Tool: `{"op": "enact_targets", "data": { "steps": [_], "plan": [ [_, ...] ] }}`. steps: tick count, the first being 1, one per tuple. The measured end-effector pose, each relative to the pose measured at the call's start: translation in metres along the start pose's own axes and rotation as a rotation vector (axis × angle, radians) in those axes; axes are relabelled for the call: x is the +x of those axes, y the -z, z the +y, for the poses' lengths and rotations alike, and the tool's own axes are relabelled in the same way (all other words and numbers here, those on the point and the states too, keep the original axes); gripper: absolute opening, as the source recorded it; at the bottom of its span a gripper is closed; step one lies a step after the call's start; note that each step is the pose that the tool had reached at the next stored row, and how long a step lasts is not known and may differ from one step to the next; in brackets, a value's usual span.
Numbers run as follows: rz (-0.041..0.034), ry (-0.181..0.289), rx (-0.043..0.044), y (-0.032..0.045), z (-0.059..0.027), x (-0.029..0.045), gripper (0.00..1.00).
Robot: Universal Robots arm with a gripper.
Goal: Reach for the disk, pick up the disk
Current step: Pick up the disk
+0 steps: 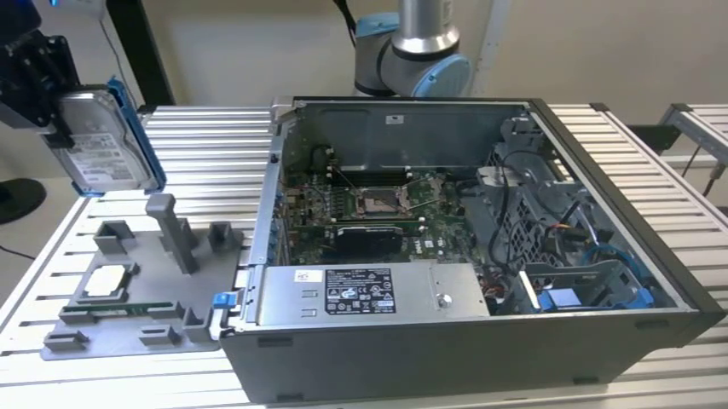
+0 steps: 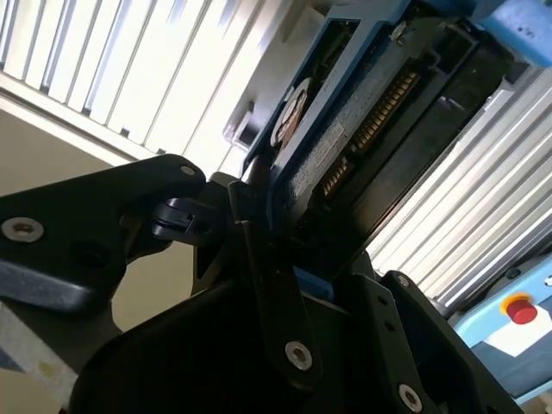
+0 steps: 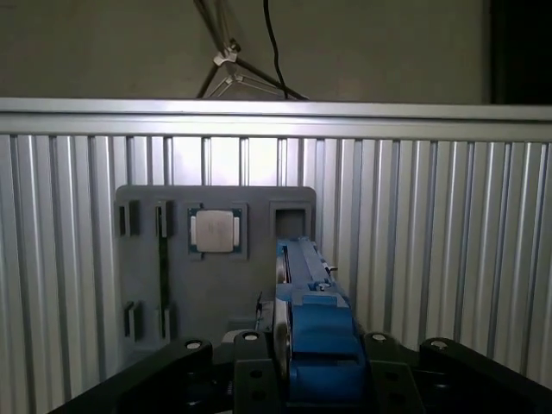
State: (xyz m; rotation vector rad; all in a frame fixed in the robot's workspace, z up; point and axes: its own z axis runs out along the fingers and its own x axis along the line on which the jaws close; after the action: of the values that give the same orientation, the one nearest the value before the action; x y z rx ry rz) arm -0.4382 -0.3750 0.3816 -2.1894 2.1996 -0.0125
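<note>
- As both wrist views show, the gripper is pinched shut on the disk, with one black finger against each broad face.
- Exterior view: the disk stands on edge at ten o'clock, label outward. It appears clear of the grey moulded fixture at eight o'clock. The open computer case lies at four o'clock.
- First wrist view: a square silver processor chip sits in a fixture pocket on the ribbed aluminium table.
- Second wrist view: the disk's blue plastic frame and connector pins face the camera.
</note>
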Motion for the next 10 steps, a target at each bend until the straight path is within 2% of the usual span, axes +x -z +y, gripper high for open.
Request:
{"op": "enact_targets", "data": {
  "steps": [10],
  "plan": [
    [0.0, 0.0, 0.0041, 0.0242, -0.0008, -0.0005, 0.0]
  ]
}}
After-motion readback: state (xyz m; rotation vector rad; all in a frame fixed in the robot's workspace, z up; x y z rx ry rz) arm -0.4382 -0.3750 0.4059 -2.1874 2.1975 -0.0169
